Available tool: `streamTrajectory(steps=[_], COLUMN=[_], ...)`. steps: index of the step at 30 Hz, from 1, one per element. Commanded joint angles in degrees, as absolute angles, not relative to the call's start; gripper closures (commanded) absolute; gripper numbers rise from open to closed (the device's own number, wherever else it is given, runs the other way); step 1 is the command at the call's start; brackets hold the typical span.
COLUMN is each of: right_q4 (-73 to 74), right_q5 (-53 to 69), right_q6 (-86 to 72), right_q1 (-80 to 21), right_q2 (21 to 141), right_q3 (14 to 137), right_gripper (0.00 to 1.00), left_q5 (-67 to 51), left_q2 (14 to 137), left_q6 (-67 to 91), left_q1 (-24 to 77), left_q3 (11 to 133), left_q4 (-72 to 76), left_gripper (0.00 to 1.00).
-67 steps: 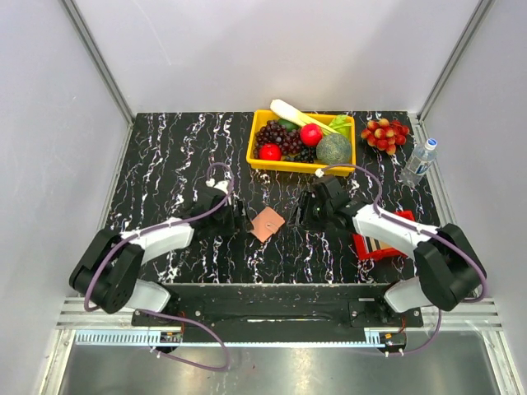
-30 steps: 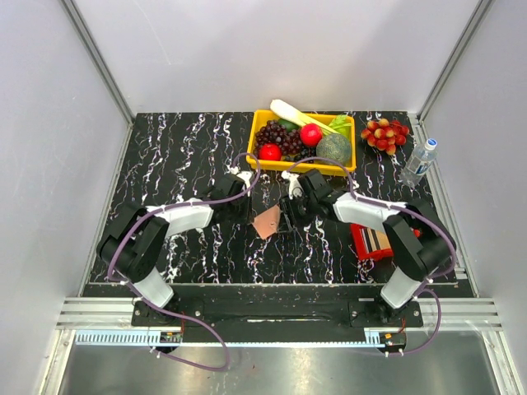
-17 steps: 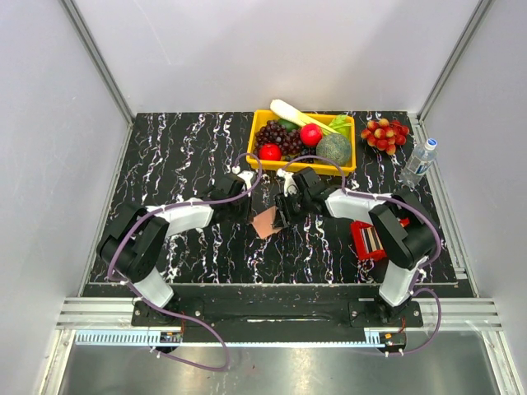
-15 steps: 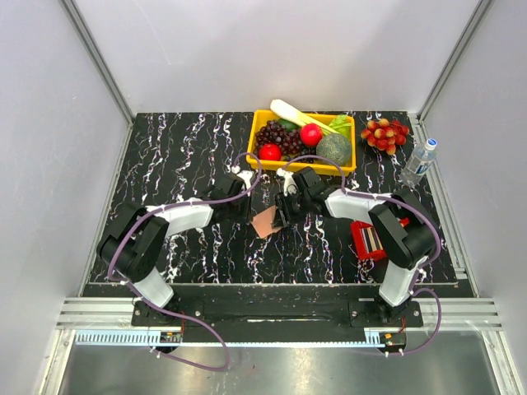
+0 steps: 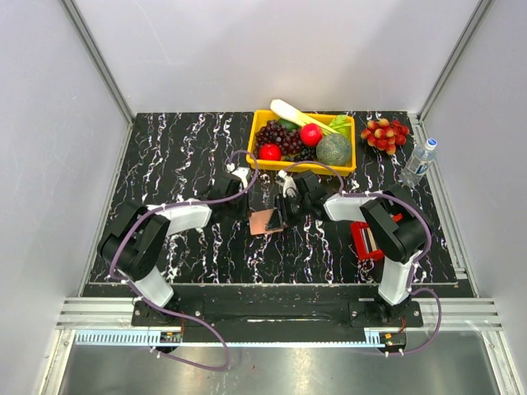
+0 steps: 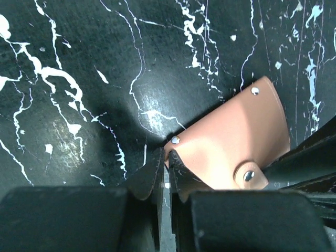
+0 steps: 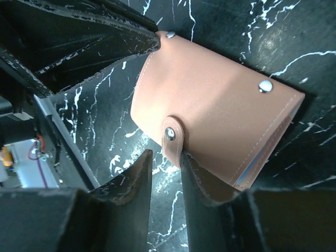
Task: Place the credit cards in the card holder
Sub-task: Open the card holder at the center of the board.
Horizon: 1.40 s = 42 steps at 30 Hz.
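**A:** Item one, and where is it?
**B:** Card holder (image 5: pixel 265 220), salmon-pink leather, folded. It lies on the black marbled table (image 5: pixel 165 164), just left of centre. A sliver of blue lining shows at one edge in the right wrist view.

**A:** Left gripper?
**B:** Left gripper (image 5: pixel 249 211), at the holder's 10 o'clock. Its fingers are pressed almost together and pinch the studded corner of the card holder (image 6: pixel 236 142).

**A:** Right gripper?
**B:** Right gripper (image 5: pixel 282 214), at the holder's 2 o'clock. The jaws are part-way apart and clamp nothing. In its own view they straddle the snap tab (image 7: pixel 171 137). One finger sits against the tab, the other just clear of it.

**A:** Item two?
**B:** Credit cards (image 5: pixel 371 239), tan and dark. They stand in a red tray (image 5: pixel 357 245) at the table's 4 o'clock, well apart from the holder and partly hidden by the right arm.

**A:** Sundries?
**B:** Yellow bin (image 5: pixel 251 150) of fruit and vegetables at 12 o'clock. Red grapes (image 5: pixel 384 133) at 1 o'clock. Water bottle (image 5: pixel 419 162) at 2 o'clock.
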State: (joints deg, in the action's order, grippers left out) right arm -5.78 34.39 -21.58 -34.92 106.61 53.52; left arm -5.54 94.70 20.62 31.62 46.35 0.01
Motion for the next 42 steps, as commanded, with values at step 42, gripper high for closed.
streamTrajectory(steps=[42], right_q4=[-60.2], right_q5=[26.4], right_q6=[-6.2], right_q1=[-48.1], right_q2=[97.8], right_q3=[26.5], right_gripper=[1.0], left_q5=[-0.3], left_q2=[98.3], left_q6=[38.1], left_q1=[33.4], left_q3=[43.9], left_q4=[0.1], left_gripper=[1.0])
